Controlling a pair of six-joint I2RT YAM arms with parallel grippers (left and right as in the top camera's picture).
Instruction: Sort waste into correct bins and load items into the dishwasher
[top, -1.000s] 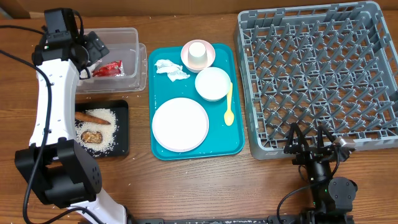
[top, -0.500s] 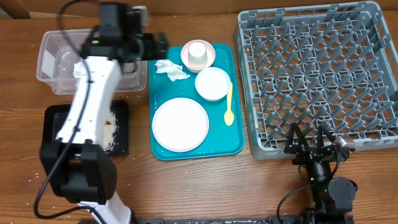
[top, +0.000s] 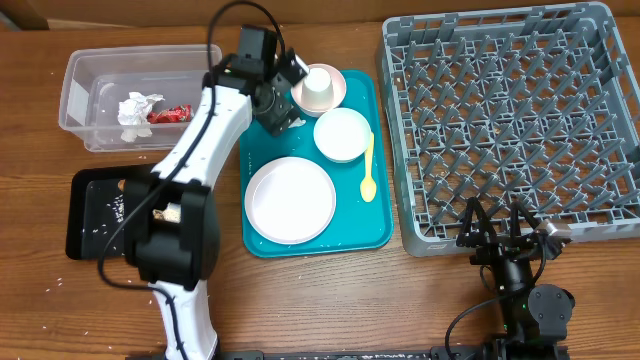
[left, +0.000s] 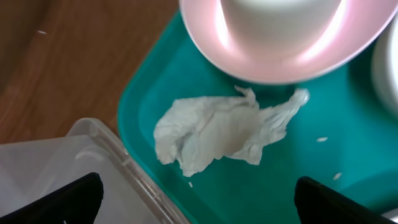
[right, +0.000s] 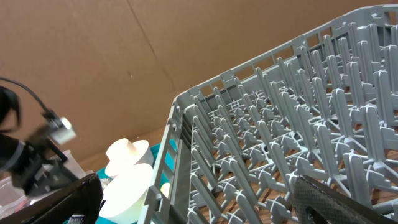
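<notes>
Left end effector (left: 199, 200), spread wide and empty, hovers over the napkin (left: 217, 134) on the tray (left: 298, 180); wrapper (top: 172, 114) binned, plate (top: 290, 200) unracked.

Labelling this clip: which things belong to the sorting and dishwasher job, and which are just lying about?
Job: loose napkin, binned napkin, red wrapper, clear tub, black tray, plate, bowl, pink dish, cup, yellow spoon, grey rack.
Lying about: teal tray.
</notes>
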